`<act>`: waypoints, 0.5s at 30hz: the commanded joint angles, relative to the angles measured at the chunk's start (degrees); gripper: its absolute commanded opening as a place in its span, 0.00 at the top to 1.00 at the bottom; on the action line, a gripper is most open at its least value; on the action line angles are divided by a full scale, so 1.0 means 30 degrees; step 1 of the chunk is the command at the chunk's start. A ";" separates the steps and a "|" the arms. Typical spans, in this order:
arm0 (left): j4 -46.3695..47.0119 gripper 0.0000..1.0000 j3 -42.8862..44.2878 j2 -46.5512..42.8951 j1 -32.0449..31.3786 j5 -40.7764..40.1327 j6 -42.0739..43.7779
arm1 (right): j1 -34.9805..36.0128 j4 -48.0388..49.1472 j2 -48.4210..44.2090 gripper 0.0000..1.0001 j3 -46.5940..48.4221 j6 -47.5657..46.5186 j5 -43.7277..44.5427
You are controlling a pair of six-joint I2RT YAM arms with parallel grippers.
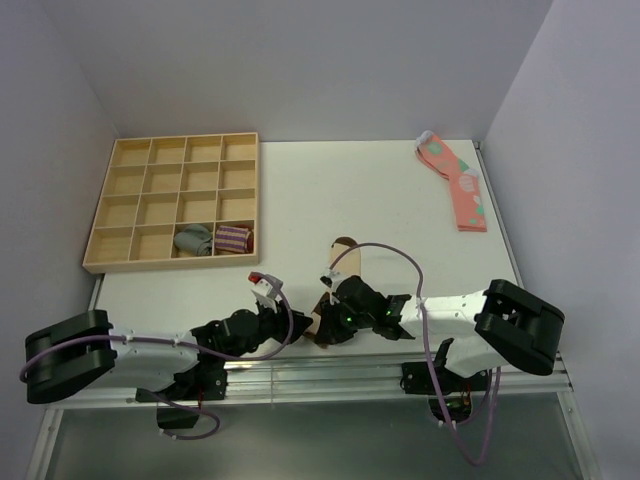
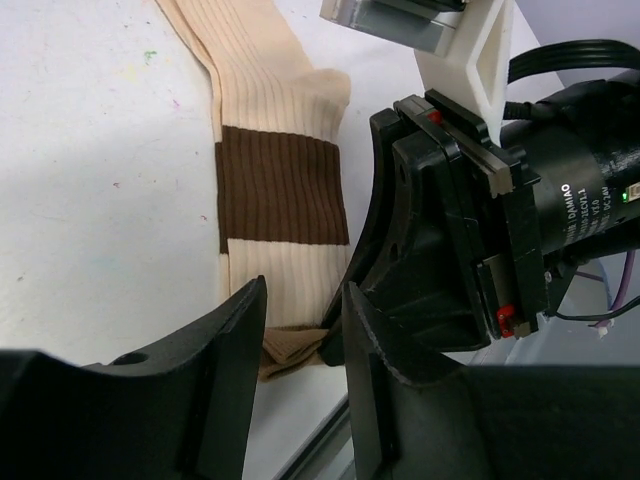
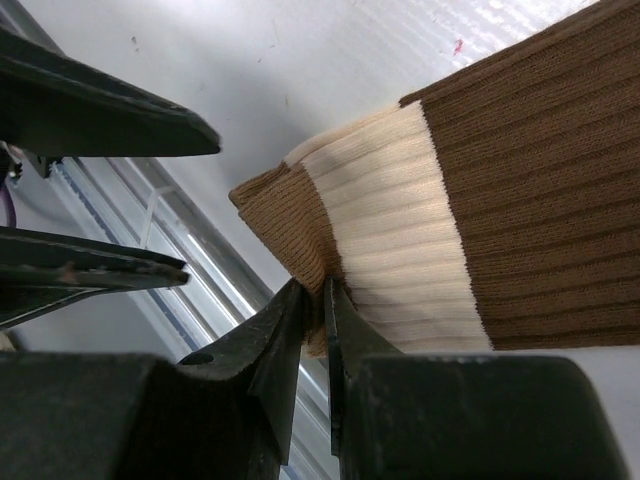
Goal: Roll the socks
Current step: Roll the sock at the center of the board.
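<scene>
1. From above, the beige socks (image 1: 343, 262) are lying flat on the table (image 1: 330, 190), near the arms. Their near end is pointing toward the front edge, probably so a roll can start from there. The left fingers (image 1: 300, 325) and right fingers (image 1: 335, 318) are meeting at that end. The pink socks (image 1: 462, 185) are lying well apart at the far right corner. The wooden tray (image 1: 100, 262) is sitting at the far left.

2. In the left wrist view, the left fingers (image 2: 300, 330) are standing partly open on either side of the socks' (image 2: 280, 190) tan tip. They are gripping nothing and seem to be waiting to take the end. The right arm's black fingers are crowding in just beside them.

3. In the right wrist view, the right fingers (image 3: 322, 300) are pinching closed on the brown end of the socks (image 3: 480, 200). They are bunching and lifting the fabric there, likely to begin the first fold. The left arm's open fingers (image 3: 120, 115) are hovering just beside the tip without touching it.
</scene>
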 commanded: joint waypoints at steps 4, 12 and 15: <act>0.2630 0.59 0.0389 0.1694 -0.0134 0.0933 0.0809 | -0.0053 0.0154 -0.0167 0.80 0.0207 0.0037 -0.0755; 0.3771 0.62 0.0800 0.3805 -0.0134 0.1926 0.1220 | -0.0082 0.0184 -0.0489 0.80 -0.0027 0.0184 -0.0784; 0.4271 0.62 0.0887 0.4391 -0.0105 0.2513 0.1249 | -0.0170 0.0184 -0.0694 0.80 -0.0174 0.0243 -0.0902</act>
